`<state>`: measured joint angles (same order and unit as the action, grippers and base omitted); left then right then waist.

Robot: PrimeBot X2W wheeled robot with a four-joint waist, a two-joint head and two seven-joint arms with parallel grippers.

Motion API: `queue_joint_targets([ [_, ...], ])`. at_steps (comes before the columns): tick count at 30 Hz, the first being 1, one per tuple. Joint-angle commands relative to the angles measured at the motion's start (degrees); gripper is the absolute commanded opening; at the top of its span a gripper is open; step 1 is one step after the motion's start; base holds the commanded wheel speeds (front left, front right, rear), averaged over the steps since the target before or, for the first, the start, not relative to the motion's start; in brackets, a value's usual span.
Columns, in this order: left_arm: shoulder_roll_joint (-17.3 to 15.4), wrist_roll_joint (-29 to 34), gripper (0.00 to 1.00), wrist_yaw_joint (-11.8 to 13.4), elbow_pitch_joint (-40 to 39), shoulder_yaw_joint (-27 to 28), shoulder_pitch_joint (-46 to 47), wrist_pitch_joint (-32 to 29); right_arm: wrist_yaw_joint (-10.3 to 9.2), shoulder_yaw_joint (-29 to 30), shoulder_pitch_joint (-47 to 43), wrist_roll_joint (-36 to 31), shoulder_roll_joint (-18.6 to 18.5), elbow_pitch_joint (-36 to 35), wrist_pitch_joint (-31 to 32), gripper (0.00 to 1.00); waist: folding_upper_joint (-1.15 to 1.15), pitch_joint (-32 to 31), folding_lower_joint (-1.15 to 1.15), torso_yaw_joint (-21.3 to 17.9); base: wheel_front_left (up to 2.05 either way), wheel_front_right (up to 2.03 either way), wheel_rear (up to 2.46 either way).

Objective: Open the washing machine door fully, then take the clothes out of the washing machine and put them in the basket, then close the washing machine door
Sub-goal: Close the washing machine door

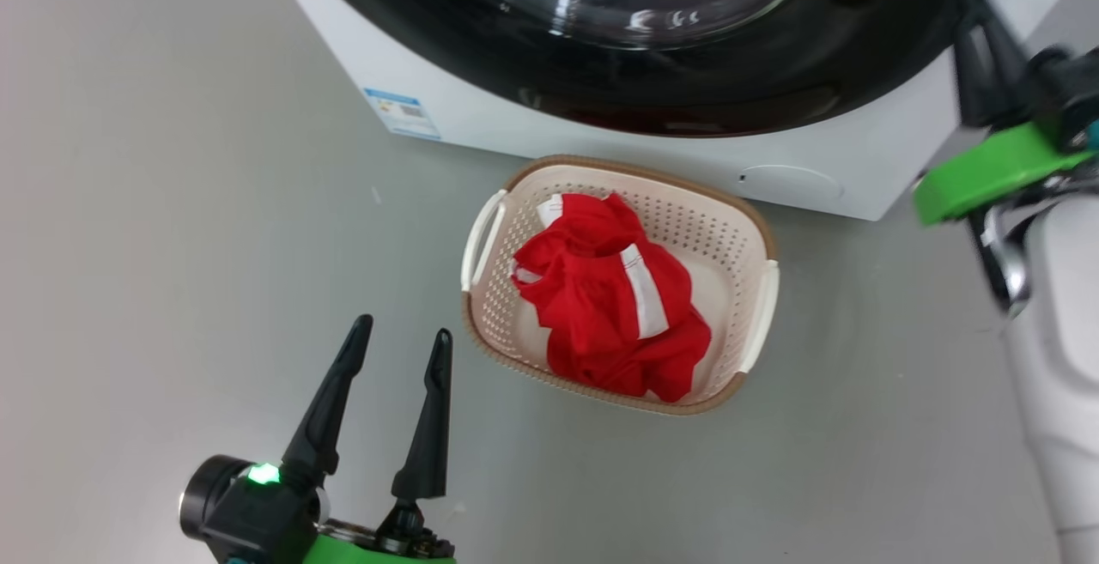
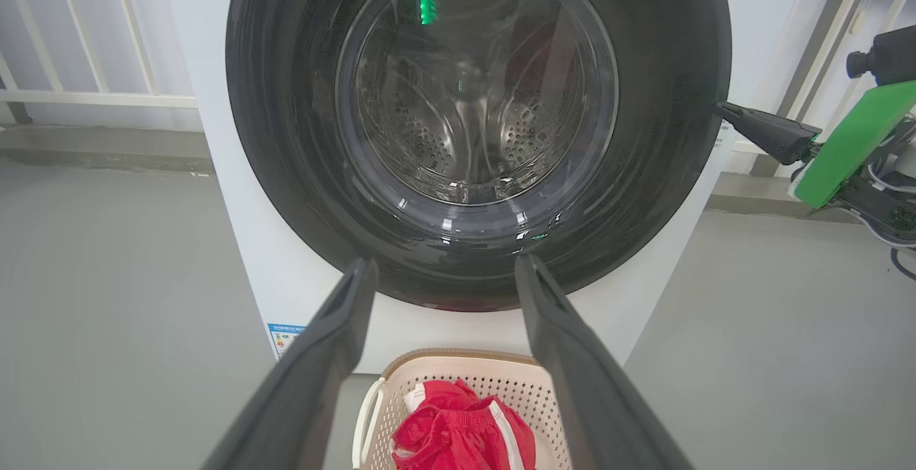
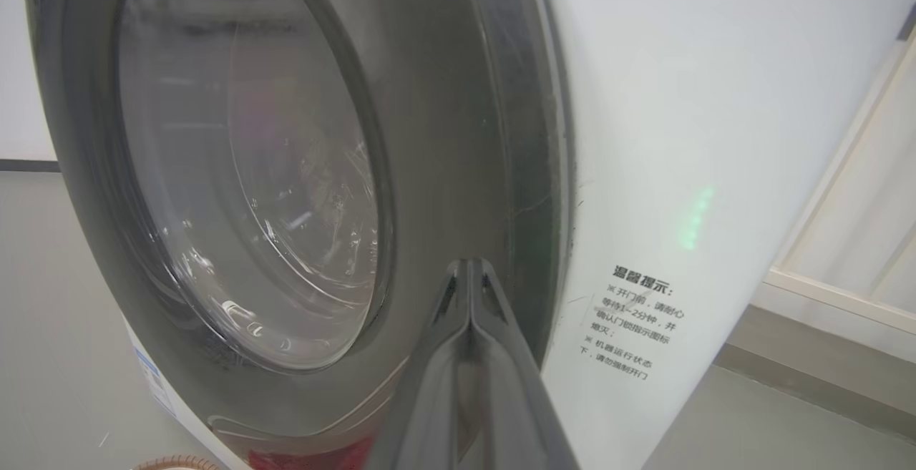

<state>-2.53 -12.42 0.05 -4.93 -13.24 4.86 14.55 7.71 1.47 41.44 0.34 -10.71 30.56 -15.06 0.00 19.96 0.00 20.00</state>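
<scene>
Right gripper, closed, at the rim of the washing machine door

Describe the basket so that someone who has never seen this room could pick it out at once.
Find the big white washing machine with the round black door. On the grey floor right in front of it sits the basket, small and cream. Its perforated walls, brown rim and the heap of red clothes inside set it apart.
</scene>
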Motion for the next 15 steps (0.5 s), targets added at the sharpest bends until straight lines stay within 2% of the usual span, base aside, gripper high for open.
queue_joint_targets([
  [1, -0.35, -0.83, 1.0, 0.06, -0.98, 1.85, 0.29, 0.45, -0.22, -1.93, -1.79, 0.85, 1.15, -1.81, 0.06, 0.88, 0.0, -1.29, 0.0, -1.7, 0.0, 0.0, 0.0],
  [2, -0.35, -1.2, 1.0, -0.06, -0.88, 1.84, 0.26, 0.45, -0.22, -2.53, -2.33, 1.22, 1.31, -2.11, 0.06, 1.0, 0.0, -1.46, 0.0, -2.16, 0.0, 0.0, 0.0],
  [8, -0.35, -3.44, 1.0, -0.12, -0.18, 2.06, 0.24, 0.45, -0.22, -5.5, -6.62, 2.61, 2.55, -5.24, 0.06, 1.0, 0.0, -2.58, 0.0, -5.11, 0.0, 0.0, 0.0],
  [15, -0.35, -3.76, 1.0, -0.15, 0.72, 2.54, 0.18, 0.45, -0.22, -5.64, -12.67, 3.65, 4.21, -8.72, 0.06, 1.0, 0.0, -4.25, 0.0, -8.69, 0.0, 0.0, 0.0],
])
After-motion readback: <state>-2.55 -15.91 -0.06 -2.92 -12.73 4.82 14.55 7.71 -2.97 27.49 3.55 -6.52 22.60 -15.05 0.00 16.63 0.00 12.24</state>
